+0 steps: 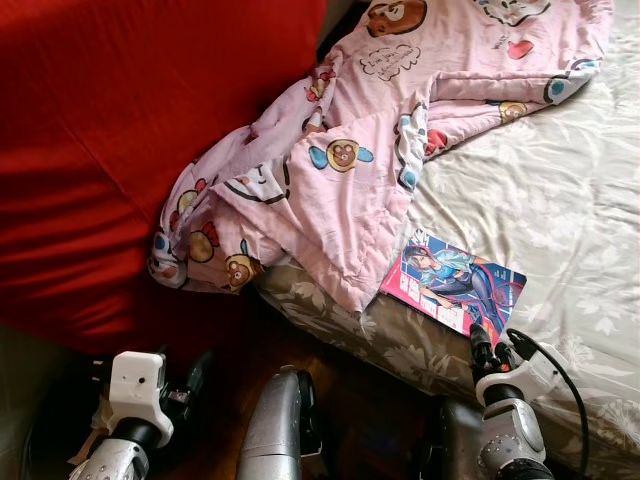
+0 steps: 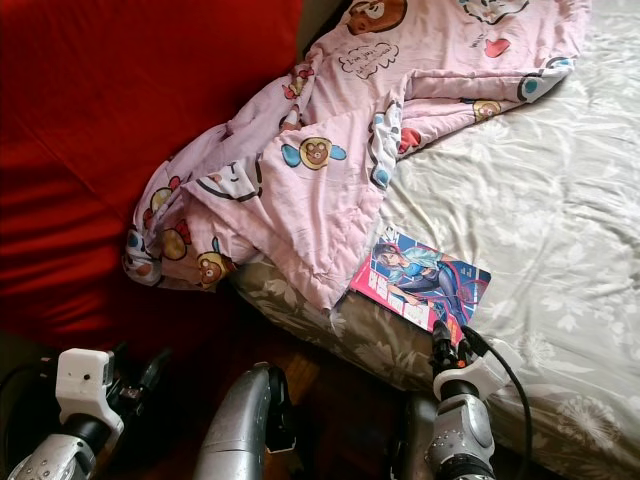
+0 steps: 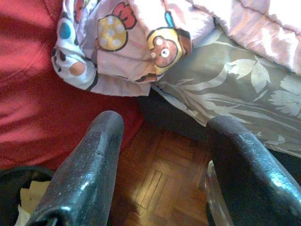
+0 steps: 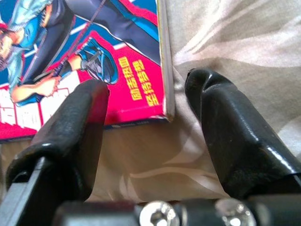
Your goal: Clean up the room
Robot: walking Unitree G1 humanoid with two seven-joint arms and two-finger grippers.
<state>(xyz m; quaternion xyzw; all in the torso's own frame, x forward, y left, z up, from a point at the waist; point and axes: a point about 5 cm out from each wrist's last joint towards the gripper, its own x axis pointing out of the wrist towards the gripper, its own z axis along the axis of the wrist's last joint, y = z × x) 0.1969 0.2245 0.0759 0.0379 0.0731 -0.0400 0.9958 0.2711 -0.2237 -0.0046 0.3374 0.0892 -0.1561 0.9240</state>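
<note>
1. Just ahead of the right claw (image 1: 490, 345): a comic book (image 1: 452, 283) lying flat on the bed (image 1: 560, 200), close to the mattress edge. Claw tips sit right at the book's near corner.
2. Right claw state: spread wide, holding nothing. In the right wrist view one finger (image 4: 70, 127) is over the cover's corner and the other sits on the sheet just past the book's edge, so the corner sits between them. Looks lined up for an edge pinch; that's my read.
3. Book orientation: cover up, long axis running diagonally across the bed, roughly along the mattress edge. The far short end is tucked against the pink blanket (image 1: 340, 160); the near short end points at the right claw.
4. Blanket is bunched and spilling off the bed corner, down toward the red cover (image 1: 110, 150) on the left. Probably why the book is being dealt with first: it's free and exposed.
5. Left claw (image 3: 160, 155): low by the bed side over wood floor (image 3: 160, 179), wide apart, empty, aimed at the hanging blanket corner.
</note>
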